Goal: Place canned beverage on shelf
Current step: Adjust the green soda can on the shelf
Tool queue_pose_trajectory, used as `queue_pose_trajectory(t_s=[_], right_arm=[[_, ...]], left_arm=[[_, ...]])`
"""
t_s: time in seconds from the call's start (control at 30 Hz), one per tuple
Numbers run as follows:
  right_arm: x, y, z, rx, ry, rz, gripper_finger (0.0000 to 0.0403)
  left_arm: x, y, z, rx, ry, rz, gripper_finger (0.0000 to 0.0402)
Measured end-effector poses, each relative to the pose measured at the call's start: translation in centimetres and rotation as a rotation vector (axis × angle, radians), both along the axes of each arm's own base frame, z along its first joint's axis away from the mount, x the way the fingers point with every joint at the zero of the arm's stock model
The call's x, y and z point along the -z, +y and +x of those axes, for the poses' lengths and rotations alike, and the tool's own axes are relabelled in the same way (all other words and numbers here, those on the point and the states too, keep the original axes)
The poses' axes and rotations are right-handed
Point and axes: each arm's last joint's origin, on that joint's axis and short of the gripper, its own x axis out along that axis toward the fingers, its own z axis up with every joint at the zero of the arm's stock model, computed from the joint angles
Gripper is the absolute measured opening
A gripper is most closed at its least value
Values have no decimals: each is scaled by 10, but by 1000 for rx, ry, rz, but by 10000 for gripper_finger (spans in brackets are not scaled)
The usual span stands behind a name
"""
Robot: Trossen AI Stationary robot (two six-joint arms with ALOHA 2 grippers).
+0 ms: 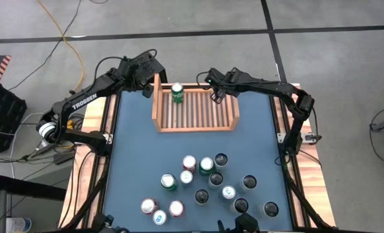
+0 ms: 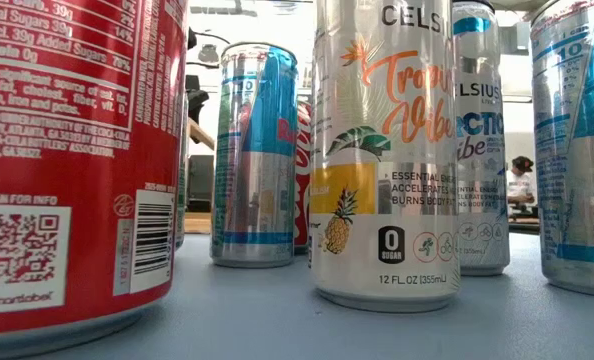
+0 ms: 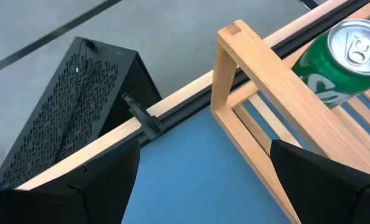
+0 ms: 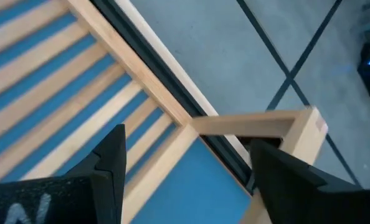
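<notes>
- Down at the 6 o'clock side of the counter [image 1: 134, 149], a bunch of cans [image 1: 205, 184] stands packed close. A tool reaching in for one could bump the others and tip them over.
- Farther off, at 12 o'clock, the shelf [image 1: 193, 127] holds one green can [image 1: 177, 93] in its 11 o'clock corner. It stands upright, so a knock on the shelf might tip it.
- Next to that corner is the left tool [image 1: 148, 92], fingers spread wide and holding nothing. It is just outside the shelf wall, so a careless swing could push the shelf.
- Over the 1 o'clock corner hangs the right tool [image 1: 218, 97], partly open and empty. Its fingers sit either side of the corner post, so dropping lower could catch the wood.
</notes>
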Motion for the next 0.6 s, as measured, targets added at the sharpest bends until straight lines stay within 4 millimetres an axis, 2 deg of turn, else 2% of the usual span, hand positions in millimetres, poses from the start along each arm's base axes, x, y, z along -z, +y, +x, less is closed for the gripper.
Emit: queue_pose_trajectory(t_s=[0.2, 0.47, 0.6], right_arm=[[-7, 5, 12, -48, -94, -3, 260], [-46, 27, 42, -249, -301, -5, 260], [-54, 25, 52, -332, -446, 14, 260]], left_arm=[[8, 5, 5, 19, 18, -23, 348], [20, 11, 10, 29, 49, -57, 348], [19, 11, 9, 32, 60, -48, 348]])
